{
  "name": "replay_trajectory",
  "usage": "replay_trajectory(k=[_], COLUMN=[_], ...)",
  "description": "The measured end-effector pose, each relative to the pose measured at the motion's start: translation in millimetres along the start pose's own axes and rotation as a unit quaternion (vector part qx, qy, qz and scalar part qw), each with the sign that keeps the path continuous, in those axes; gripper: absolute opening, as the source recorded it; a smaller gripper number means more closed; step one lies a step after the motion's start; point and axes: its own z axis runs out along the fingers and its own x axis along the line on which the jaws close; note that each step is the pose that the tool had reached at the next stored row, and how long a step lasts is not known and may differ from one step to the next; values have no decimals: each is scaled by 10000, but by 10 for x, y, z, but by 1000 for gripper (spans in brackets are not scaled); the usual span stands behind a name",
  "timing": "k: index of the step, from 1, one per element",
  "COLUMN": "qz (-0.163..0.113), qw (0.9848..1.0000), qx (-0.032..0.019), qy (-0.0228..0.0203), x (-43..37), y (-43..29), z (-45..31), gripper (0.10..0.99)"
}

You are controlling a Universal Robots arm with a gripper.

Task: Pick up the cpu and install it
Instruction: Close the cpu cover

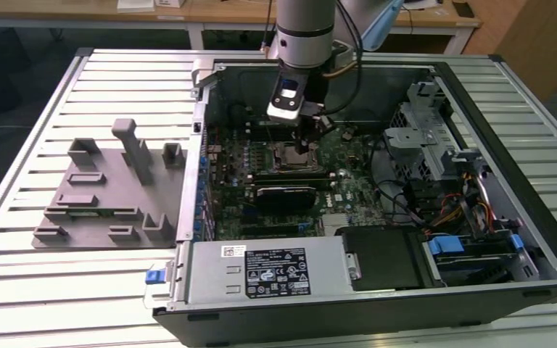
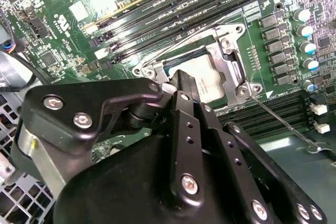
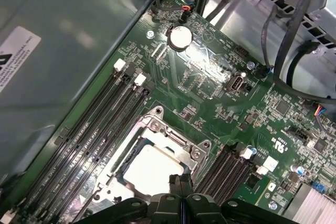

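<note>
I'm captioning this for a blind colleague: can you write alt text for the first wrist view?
A small flat silver-grey square cpu lies inside the metal socket frame on a green motherboard, with the black gripper shut at its edge. Black memory slots run beside the socket, and a round silver coin battery sits farther off.

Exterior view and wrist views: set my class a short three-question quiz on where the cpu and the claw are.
1. Fill in: in the exterior view, the grey plastic fixture stands outside the black computer case, on the view's ____ side.
2. True or false: the silver-grey square cpu lies inside the metal-framed socket on the green motherboard.
3. Choose: the black claw hangs over A) the fixture, B) the cpu, C) the case's rim.
Key: 1 left; 2 true; 3 B.
</note>
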Motion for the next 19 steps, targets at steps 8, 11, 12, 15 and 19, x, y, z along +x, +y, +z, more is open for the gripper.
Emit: replay_trajectory(k=[8,11,12,15,19], qz=[-217,-303,-331,-413,-525], qw=[9998,9995,9994,9991,9986], qx=[-7,-11,-12,-14,-19], qy=[-29,-40,-44,-55,-68], x=[0,0,0,0,0], y=[0,0,0,0,0], z=[0,0,0,0,0], gripper=[106,106,106,106,106])
